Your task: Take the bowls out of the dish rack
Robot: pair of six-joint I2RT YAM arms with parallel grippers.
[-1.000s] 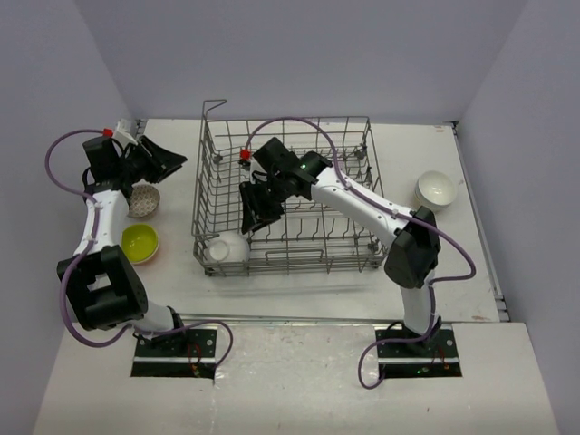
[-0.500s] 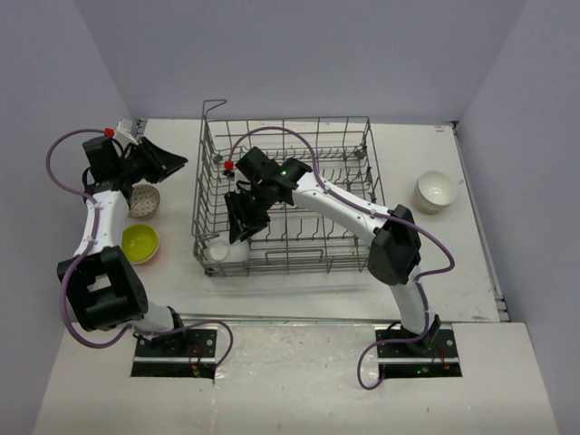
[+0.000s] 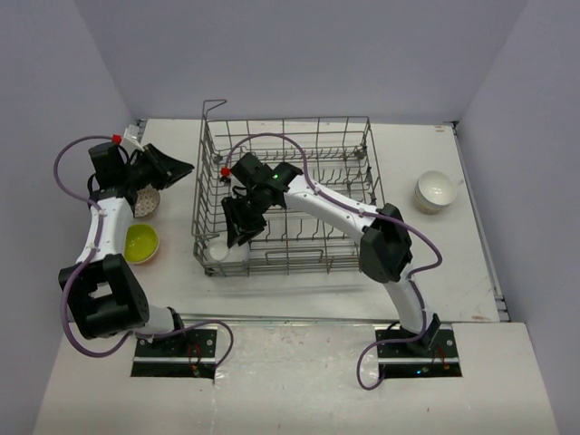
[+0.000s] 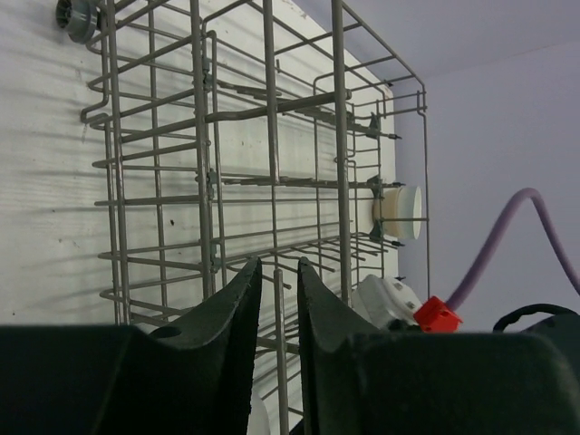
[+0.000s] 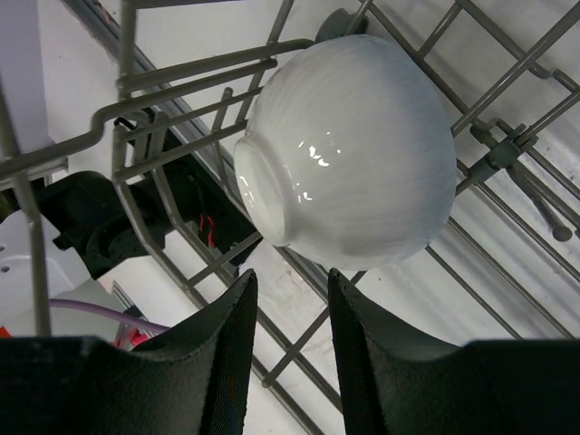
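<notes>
Right gripper point(image 5: 292, 276) apart, close before white bowl point(image 5: 353, 149) in dish rack point(image 3: 344, 154) corner; left gripper point(image 4: 278, 268) apart outside.

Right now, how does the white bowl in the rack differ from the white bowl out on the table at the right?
The racked bowl lies tipped in the dish rack, foot showing; the table bowl stands upright, open side up. The right gripper hangs open just before the racked bowl; none is near the table bowl. Both are white and round.
</notes>
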